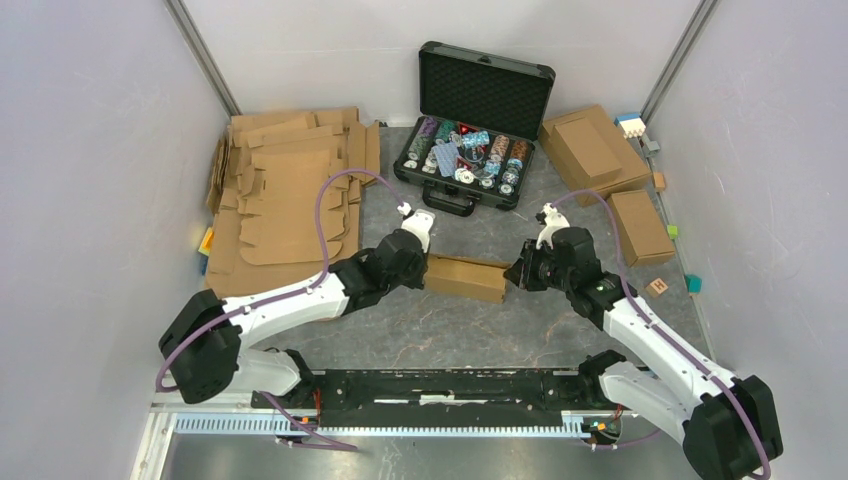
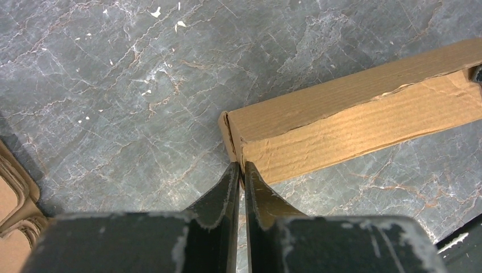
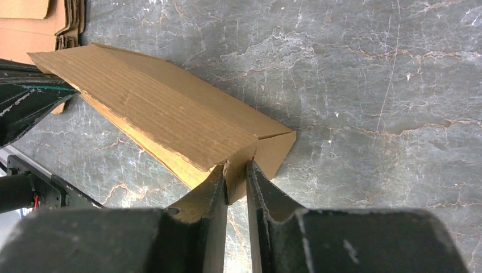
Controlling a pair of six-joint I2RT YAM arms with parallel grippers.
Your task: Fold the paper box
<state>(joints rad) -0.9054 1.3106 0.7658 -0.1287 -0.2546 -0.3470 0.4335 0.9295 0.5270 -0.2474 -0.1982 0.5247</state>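
I see my left hand closed tight on the left end of the paper box and my right hand slightly open around its right flap, at the middle of the counter. Farther back stands the black case.

Even bright light (soft shadows), sharp.

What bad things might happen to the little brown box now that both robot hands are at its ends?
The left hand grips only a thin edge at one corner of the paper box, so it might slip off. The right hand has a small flap at the other end between its fingers; pulling hard could tear it. The cardboard looks wrinkled, so squeezing from both ends might crumple it instead of folding it neatly.
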